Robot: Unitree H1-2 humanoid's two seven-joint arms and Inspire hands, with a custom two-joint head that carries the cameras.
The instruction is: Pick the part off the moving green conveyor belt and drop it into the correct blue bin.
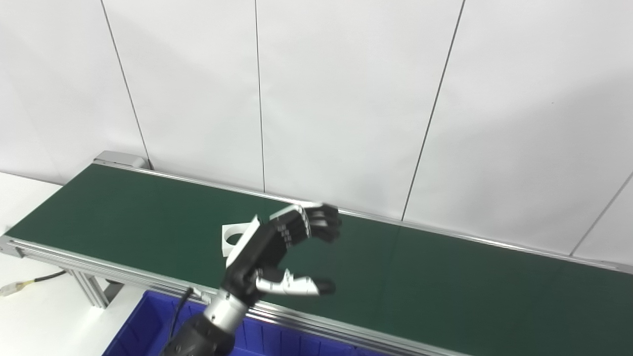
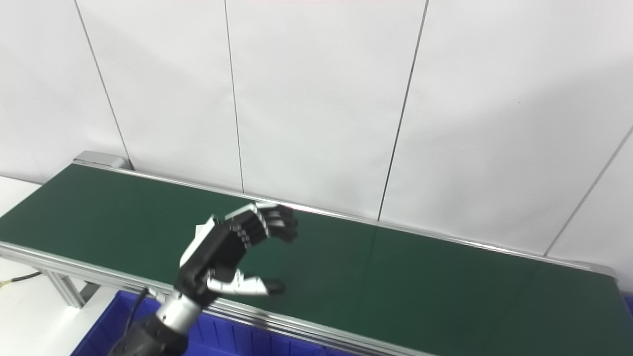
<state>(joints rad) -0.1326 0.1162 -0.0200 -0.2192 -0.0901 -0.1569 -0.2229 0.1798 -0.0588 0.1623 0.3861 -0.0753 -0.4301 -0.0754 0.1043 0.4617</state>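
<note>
A white part with a round hole (image 1: 233, 238) lies on the green conveyor belt (image 1: 445, 277), just left of and partly behind my left hand (image 1: 282, 252). In the right eye view only a sliver of the part (image 2: 202, 231) shows behind the hand (image 2: 232, 249). The left hand is above the belt's near half, open, fingers curled and thumb spread toward the right, holding nothing. The right hand is not in view.
A blue bin (image 1: 148, 326) sits below the belt's near edge at the bottom left, under my forearm. The belt's aluminium frame (image 1: 99, 269) runs along its near side. A white panelled wall stands behind. A cable (image 1: 29, 283) lies on the white floor at left.
</note>
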